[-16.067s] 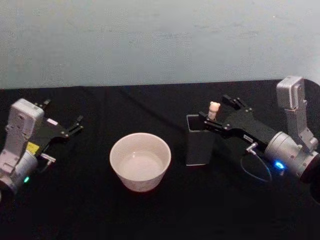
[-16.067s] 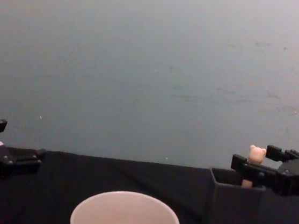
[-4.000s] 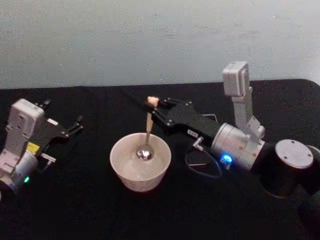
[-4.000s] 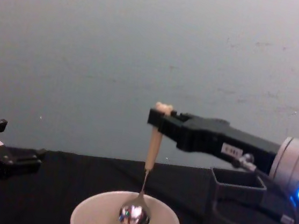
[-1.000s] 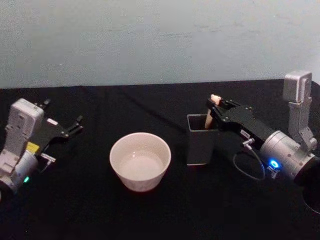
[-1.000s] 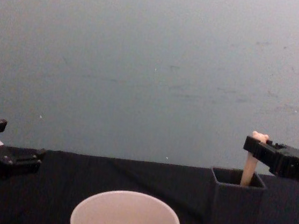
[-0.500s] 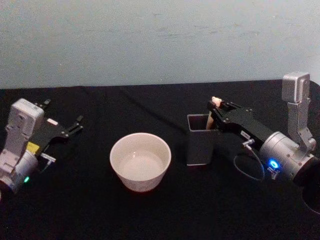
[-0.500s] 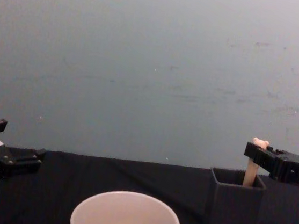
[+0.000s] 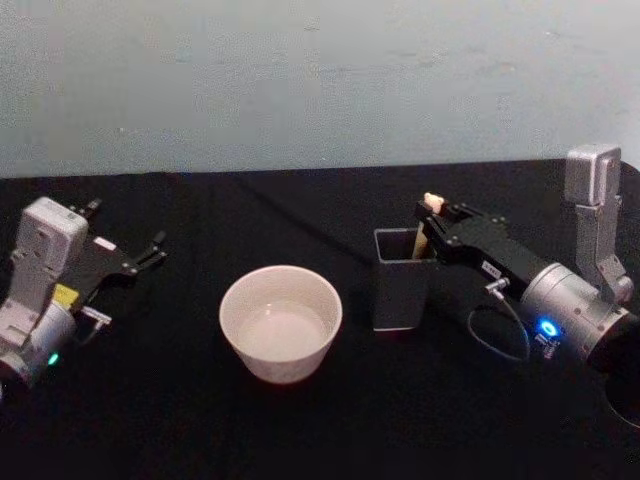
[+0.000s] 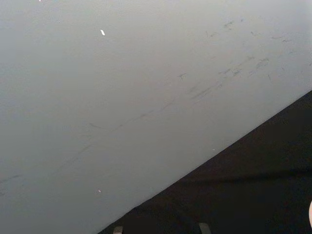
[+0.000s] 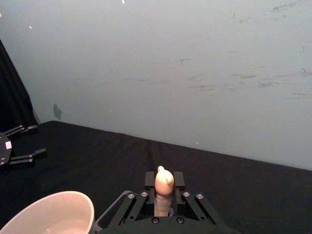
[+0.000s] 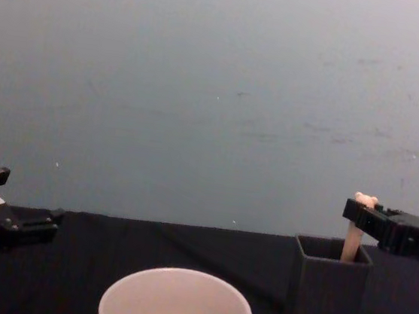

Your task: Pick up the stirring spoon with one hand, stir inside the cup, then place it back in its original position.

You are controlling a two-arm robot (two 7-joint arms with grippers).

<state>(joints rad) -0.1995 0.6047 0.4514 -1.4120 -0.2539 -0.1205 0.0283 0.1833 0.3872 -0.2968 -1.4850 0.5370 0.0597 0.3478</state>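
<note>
Cream stirring spoon [image 9: 428, 222] in holder [image 9: 401, 279], right gripper [image 9: 436, 221] seemingly clamping handle.

Left arm [image 9: 35, 290]: silver-grey boxy wrist housing, cylindrical joint with a green light, yellow label and small white label on the black part
Left gripper [image 9: 140, 258]: matte black, thin pronged fingers
Right arm [image 9: 575, 315]: silver-grey cylindrical joint with a glowing blue ring light, upright grey rectangular block beside it
Right gripper [image 9: 432, 232]: matte black flat body, small white label
Cable [image 9: 500, 335]: thin, dark, looping under the right wrist
Screws [image 11: 152, 220]: small round silver heads along the black linkage
</note>
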